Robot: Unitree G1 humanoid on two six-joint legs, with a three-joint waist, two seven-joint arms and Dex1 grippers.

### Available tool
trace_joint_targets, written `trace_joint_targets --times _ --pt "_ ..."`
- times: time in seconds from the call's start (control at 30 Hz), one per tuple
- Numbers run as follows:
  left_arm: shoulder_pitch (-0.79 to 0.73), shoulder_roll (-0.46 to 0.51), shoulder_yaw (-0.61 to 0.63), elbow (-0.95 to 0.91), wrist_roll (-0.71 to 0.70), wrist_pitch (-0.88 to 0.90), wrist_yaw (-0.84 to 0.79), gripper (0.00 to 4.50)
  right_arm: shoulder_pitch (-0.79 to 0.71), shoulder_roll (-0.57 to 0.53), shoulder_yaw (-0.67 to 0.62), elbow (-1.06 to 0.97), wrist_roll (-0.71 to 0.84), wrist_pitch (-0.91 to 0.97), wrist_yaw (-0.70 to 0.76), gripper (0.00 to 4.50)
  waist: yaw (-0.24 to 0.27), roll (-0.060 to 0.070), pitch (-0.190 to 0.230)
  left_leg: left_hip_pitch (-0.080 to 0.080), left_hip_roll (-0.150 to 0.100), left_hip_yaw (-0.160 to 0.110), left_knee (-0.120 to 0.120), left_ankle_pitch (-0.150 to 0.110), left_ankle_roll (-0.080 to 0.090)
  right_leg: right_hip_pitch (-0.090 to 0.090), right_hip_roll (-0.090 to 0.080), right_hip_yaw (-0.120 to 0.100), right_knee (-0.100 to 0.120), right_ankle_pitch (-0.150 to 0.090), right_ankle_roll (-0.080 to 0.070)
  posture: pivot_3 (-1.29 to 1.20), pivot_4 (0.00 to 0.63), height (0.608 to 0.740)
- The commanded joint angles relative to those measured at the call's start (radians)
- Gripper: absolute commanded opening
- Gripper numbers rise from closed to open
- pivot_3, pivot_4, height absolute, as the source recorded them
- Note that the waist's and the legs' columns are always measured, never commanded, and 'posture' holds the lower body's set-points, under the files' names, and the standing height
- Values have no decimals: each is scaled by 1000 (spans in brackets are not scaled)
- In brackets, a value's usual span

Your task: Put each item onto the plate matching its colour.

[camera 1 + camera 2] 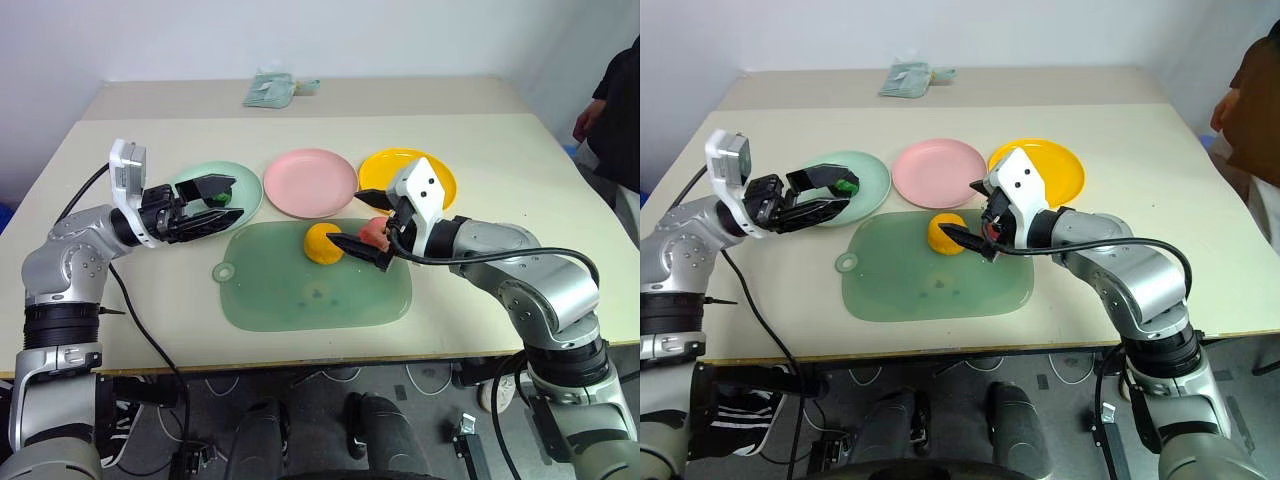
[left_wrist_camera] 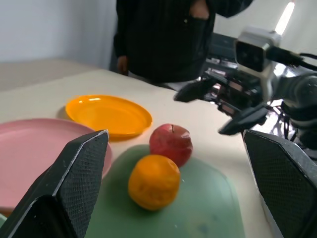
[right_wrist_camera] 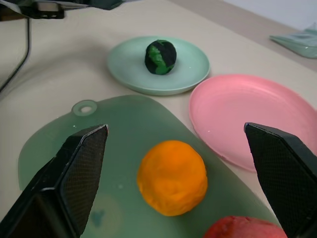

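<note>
From the head, the left hand [image 1: 222, 203] hangs wide open over the green plate [image 1: 250, 190]. The right hand [image 1: 368, 240], also wide, flanks the apple [image 1: 375, 233] beside the orange [image 1: 322, 243] on the mat [image 1: 300, 290]. The right wrist view shows the green ball [image 3: 160, 56] on that plate, ahead of the fingers [image 3: 74, 173].

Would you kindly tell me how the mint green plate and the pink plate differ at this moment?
The mint green plate carries the green-and-black ball; the pink plate carries nothing. The mint green plate lies at the left end of the row, the pink plate in the middle, beside the yellow plate. Both are round and look equal in size.
</note>
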Motion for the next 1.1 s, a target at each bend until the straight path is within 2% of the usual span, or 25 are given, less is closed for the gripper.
trace_joint_targets --times 0.03,0.8,1.1 --pt "7 29 11 -34 -2 0 -25 4454 -36 8 -3 2 -8 9 -1 4500 -1 0 0 0 0 0 0 0 0 0 0 0 0 0 0 0 150 740" --pt "43 42 22 -15 17 -50 -64 4454 -63 45 26 28 -44 72 -8 4500 -1 0 0 0 0 0 0 0 0 -1 0 0 0 0 0 0 150 740" --pt "46 49 15 21 47 -87 -94 4454 -148 119 231 223 -191 71 -21 4500 -2 0 0 0 0 0 -1 0 0 -2 0 0 0 0 0 0 150 740"
